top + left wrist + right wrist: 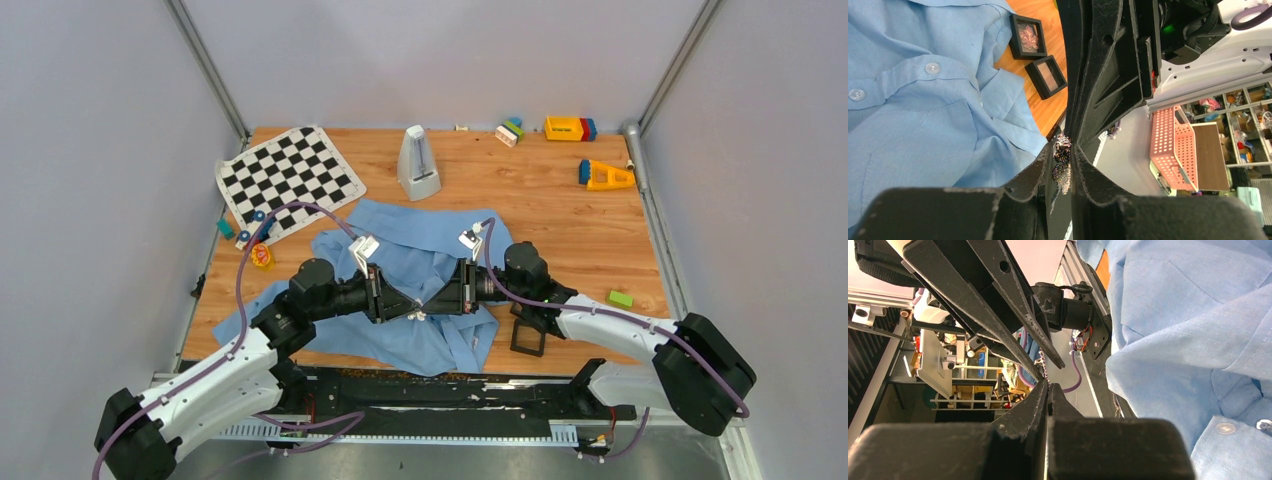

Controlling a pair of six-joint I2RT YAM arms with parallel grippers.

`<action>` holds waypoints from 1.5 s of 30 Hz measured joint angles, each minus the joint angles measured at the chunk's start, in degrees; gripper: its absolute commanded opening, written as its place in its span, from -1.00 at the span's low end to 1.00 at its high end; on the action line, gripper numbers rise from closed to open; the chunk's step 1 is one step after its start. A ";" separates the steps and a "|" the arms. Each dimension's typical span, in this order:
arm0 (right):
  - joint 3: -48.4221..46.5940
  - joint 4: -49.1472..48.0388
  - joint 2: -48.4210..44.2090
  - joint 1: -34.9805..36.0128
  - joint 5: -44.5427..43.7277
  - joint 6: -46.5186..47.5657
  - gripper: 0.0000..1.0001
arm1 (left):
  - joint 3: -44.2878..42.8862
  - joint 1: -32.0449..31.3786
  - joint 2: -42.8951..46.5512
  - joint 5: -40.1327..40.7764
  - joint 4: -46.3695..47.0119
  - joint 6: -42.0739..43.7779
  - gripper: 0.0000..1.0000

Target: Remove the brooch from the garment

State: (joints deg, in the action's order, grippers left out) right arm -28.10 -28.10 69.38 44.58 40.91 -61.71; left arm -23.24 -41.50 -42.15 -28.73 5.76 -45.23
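Note:
The garment point(430, 250) is a light blue button-up shirt crumpled on the wooden table; it also fills the left of the left wrist view point(913, 115) and the right of the right wrist view point(1188, 340). Both arms meet tip to tip just above its near part. The brooch point(1063, 160), small, dark and glittering, sits edge-on between the fingertips of my left gripper point(1064, 145), which has closed in on both its sides. My right gripper point(1048, 385) is shut, pinching the brooch's point(1044, 367) other end. From above the brooch point(420, 316) shows as a pale speck between the left gripper point(408, 312) and right gripper point(432, 312).
Two black display boxes point(1028, 37) point(1047, 76) lie on the wood beside the shirt, near the right arm point(527, 338). Farther back are a checkered mat point(288, 178), a grey metronome point(418, 163), toy blocks point(570, 128), an orange toy point(606, 176) and a green block point(620, 298).

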 measured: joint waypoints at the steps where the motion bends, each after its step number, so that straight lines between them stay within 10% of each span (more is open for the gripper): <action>1: 0.00 0.07 0.02 0.00 0.04 -0.02 -1.00 | -0.24 0.00 0.02 0.07 -0.44 0.26 -0.57; 7: 0.00 0.00 0.02 -0.02 0.17 -0.15 -1.00 | -1.84 -0.15 0.61 0.59 -3.87 2.05 -0.55; 20: 0.00 0.35 0.00 -0.79 1.27 0.24 -1.00 | -2.40 -0.24 7.19 3.58 -9.40 1.25 0.26; 45: 0.55 -0.07 -3.82 -1.16 2.29 0.48 -1.00 | 3.50 -0.17 7.52 0.26 2.86 -8.61 -0.74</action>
State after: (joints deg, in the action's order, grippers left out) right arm -27.55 -28.16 65.56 43.42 43.20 -61.23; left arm -19.75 -41.67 -34.63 -28.47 8.62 -53.84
